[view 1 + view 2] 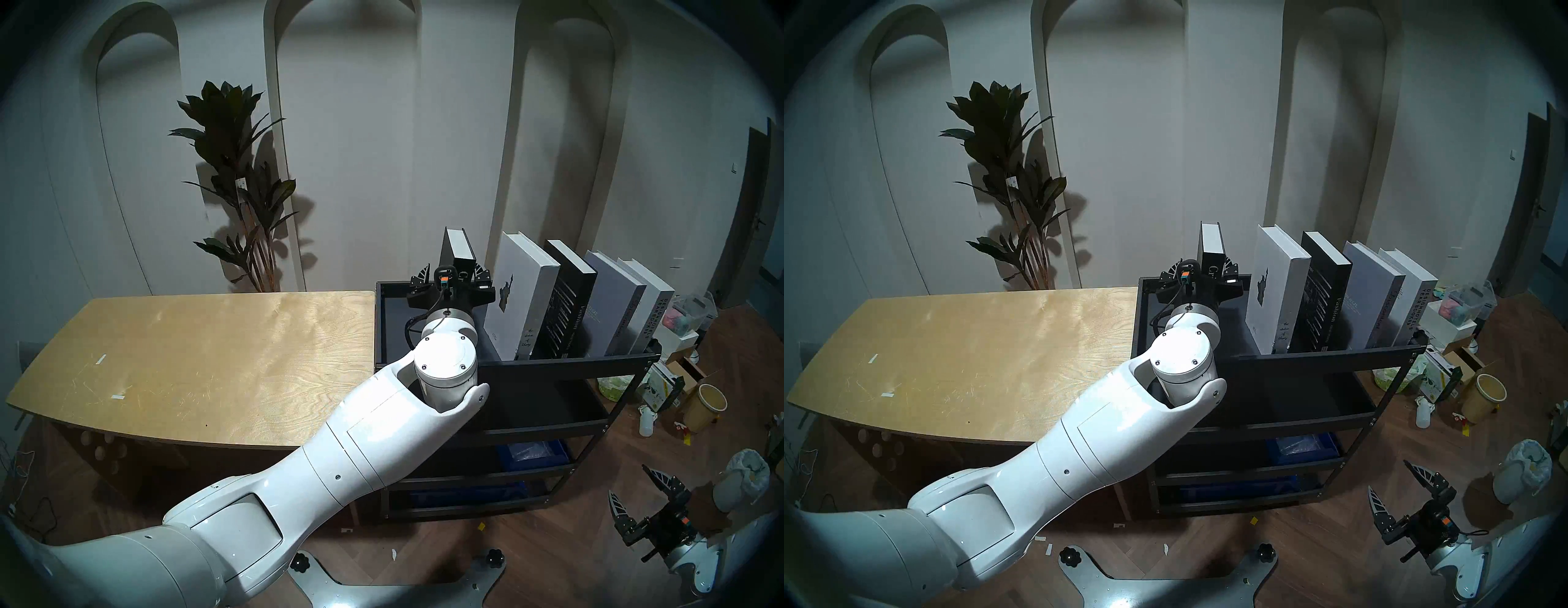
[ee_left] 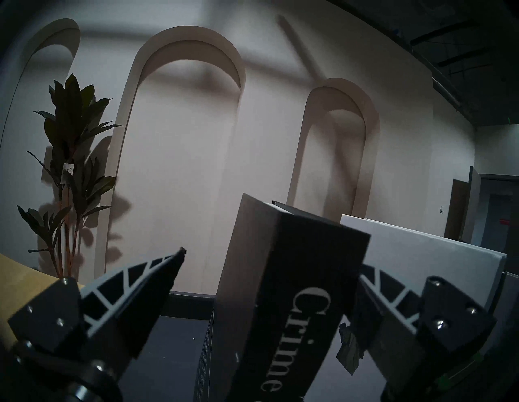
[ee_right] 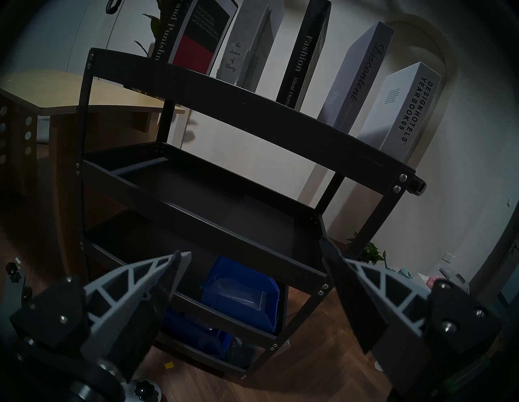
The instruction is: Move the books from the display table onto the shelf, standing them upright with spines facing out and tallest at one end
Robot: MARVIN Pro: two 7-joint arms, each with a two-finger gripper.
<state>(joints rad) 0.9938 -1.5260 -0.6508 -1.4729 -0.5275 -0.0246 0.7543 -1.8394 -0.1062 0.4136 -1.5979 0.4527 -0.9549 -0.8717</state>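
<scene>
My left claw (image 1: 453,278) is spread wide on both sides of the black "Crime and Punishment" book (image 1: 460,254), and in the left wrist view one finger (image 2: 157,276) stands clearly away from the cover, so I judge the book is released and stands alone on the top tier of the black metal shelf (image 1: 564,364). Whether the other finger touches the book I cannot tell. This book is upright with its spine to me, but it stands apart from the other four: the white Statue of Liberty book (image 1: 519,297), the black "Fashion" book (image 1: 566,301), the grey "Discontent" book (image 1: 611,310) and the white "Design Hotels Yearbook" (image 1: 651,314), which stand upright in a row to the right. My right claw (image 1: 636,505) hangs open and empty, low beside the shelf. The tabletop (image 1: 191,361) carries no more books. The danger I see is this: the lone book has nothing to lean on, so if my finger catches its cover when I draw back, it may tip over. A book in the row could also topple if I bump the shelf.
</scene>
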